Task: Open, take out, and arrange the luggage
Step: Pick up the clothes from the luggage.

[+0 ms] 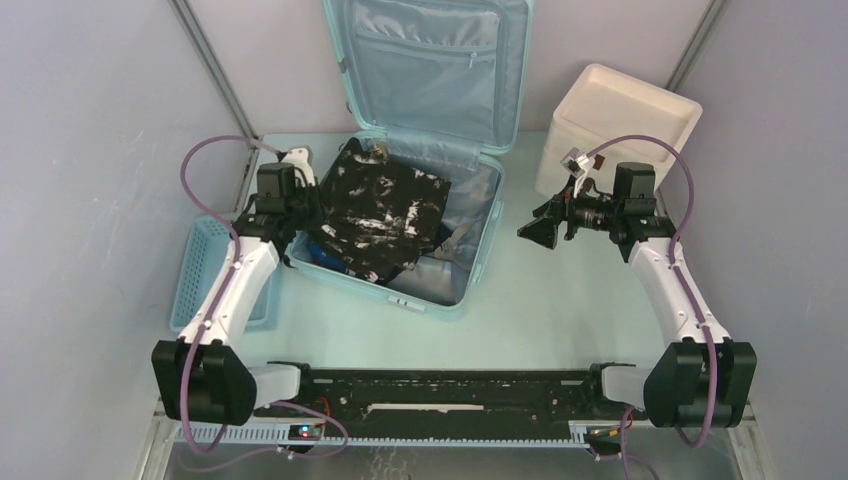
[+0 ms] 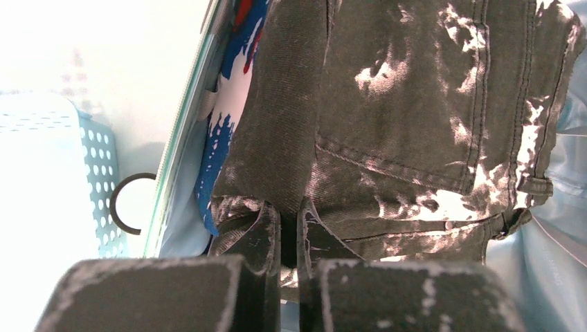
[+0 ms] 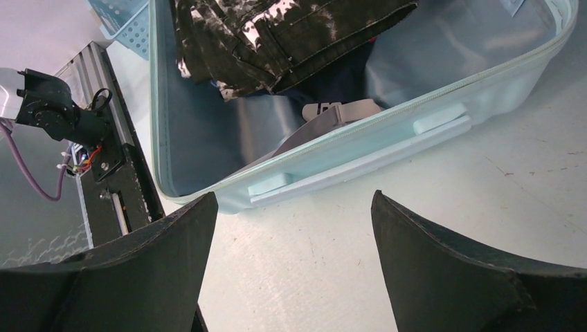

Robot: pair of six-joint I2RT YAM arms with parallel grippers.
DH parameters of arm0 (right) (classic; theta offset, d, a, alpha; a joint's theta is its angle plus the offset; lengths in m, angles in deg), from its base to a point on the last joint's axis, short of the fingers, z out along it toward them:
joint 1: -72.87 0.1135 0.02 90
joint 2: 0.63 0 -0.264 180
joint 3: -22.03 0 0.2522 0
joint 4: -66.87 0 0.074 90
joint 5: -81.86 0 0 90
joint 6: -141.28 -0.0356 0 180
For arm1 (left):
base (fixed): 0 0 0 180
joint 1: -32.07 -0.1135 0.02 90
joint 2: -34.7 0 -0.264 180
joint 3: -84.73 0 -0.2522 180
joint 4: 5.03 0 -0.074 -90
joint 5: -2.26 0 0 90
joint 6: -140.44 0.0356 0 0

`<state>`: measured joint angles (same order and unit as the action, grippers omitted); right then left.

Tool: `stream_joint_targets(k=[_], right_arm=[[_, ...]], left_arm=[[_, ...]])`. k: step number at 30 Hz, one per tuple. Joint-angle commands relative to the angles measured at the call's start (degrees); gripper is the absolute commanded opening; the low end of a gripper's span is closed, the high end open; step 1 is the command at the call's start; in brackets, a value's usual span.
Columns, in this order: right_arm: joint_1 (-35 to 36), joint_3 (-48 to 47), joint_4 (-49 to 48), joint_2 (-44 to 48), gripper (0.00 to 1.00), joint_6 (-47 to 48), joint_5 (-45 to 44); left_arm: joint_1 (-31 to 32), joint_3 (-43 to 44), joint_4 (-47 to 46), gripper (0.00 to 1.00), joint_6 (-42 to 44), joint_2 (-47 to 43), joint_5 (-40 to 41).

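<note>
The pale mint-blue suitcase lies open at the table's centre, its lid standing upright at the back. A black-and-white speckled denim garment lies across its left half. My left gripper is at the suitcase's left rim, shut on a fold of that garment. A blue, white and red cloth lies under it. My right gripper is open and empty above the table, just right of the suitcase, whose near wall shows in the right wrist view.
A small blue slatted basket sits left of the suitcase under my left arm. A cream-white box stands at the back right, behind my right wrist. Grey straps lie inside the suitcase. A black rail runs along the near edge.
</note>
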<state>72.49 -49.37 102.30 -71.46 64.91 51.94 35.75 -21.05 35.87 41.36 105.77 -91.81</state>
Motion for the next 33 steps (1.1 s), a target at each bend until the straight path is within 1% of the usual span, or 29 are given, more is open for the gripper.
stream_joint_targets(k=[1,8,15,21,26,31,33], right_arm=[[0.1,-0.8,0.6,-0.3,0.91,1.6,0.0],[0.3,-1.0,0.9,-0.8,0.91,2.0,-0.2],[0.2,-1.0,0.9,-0.5,0.91,2.0,-0.3],[0.2,-1.0,0.9,-0.5,0.91,2.1,-0.1],[0.1,-1.0,1.0,-0.3,0.91,2.0,0.0],[0.2,-1.0,0.9,-0.2,0.91,2.0,0.1],[0.1,-1.0,0.9,-0.2,0.91,1.9,0.1]], left_arm=[[3.3,-1.4,-4.0,0.00,2.7,-3.4,3.9],[11.7,-0.5,-2.1,0.00,4.0,-3.2,13.2],[16.9,0.2,-1.3,0.00,4.0,-4.8,19.1],[16.7,-0.2,-0.3,0.00,6.7,-6.1,31.1],[16.4,-0.3,0.3,0.00,8.3,-8.1,38.0],[16.1,-1.0,1.4,0.00,9.0,-11.2,43.2],[15.3,-1.6,1.7,0.00,10.8,-12.6,44.9]])
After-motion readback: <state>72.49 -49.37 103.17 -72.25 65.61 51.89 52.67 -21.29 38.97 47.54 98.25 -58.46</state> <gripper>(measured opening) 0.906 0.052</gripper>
